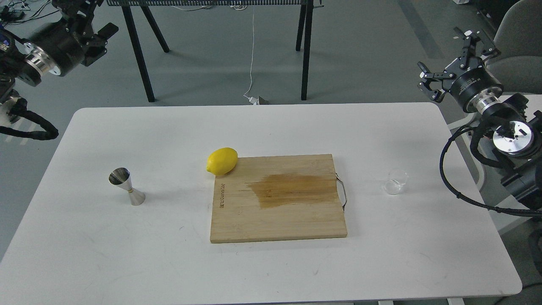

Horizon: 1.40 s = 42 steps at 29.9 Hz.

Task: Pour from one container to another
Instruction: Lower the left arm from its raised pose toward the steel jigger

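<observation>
The clear glass tumbler (396, 182) stands upright on the right part of the white table (271, 127), nothing touching it. On the table's left part the steel jigger (127, 186) stands upright, also alone. My right gripper (449, 58) hangs open beyond the table's far right corner, well above and behind the tumbler, with nothing between its fingers. My left gripper (91, 17) is high at the upper left, past the table's far edge and far from the jigger. Its fingers look spread and empty, and the frame's top edge cuts part of it off.
A wooden cutting board (277, 197) with a dark wet stain and a metal handle lies mid-table. A yellow lemon (222, 161) rests at its far left corner. Black trestle legs (307, 46) and a grey chair (521, 38) stand behind the table.
</observation>
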Available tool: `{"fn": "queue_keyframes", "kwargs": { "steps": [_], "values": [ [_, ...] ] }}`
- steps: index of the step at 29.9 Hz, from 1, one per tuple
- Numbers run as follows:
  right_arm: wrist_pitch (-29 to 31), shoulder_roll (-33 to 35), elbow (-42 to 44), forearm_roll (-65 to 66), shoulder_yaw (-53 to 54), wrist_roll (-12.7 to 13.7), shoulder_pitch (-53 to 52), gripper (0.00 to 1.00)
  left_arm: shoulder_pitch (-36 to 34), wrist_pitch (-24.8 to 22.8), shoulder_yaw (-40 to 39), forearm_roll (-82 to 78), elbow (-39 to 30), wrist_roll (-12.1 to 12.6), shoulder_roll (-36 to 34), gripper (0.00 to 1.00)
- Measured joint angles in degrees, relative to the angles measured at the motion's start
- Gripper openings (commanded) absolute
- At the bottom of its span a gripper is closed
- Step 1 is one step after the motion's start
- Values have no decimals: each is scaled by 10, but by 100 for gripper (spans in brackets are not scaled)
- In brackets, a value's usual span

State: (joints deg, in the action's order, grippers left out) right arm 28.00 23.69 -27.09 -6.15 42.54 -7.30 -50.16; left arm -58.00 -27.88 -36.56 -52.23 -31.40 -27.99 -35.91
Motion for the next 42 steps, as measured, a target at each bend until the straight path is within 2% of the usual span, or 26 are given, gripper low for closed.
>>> {"fn": "queue_keyframes", "kwargs": {
  "steps": [2,4,8,13,19,25,35,42],
  "values": [
    [0,2,0,0,0,0,0,100,1,22,1,-50,-38,0,-25,100],
    [0,4,0,0,1,0,0,100,4,64,6,-115,-82,0,-50,100],
    [0,6,1,0,1,0,3,100,13,182,26,-238,-137,0,-81,100],
    [0,5,1,0,1,0,5,100,50,338,61,-310,-151,0,-87,100],
    [0,3,2,0,-2,0,5,100,129,438,69,-327,-151,0,-88,100],
    [0,2,5,1,-6,0,7,100,188,504,67,-316,-151,0,-84,100],
    [0,2,6,1,-7,0,11,100,235,514,71,-308,-148,0,-72,100],
    [0,4,8,6,-7,1,12,100,273,556,74,-311,-151,0,-47,100]
  ]
}}
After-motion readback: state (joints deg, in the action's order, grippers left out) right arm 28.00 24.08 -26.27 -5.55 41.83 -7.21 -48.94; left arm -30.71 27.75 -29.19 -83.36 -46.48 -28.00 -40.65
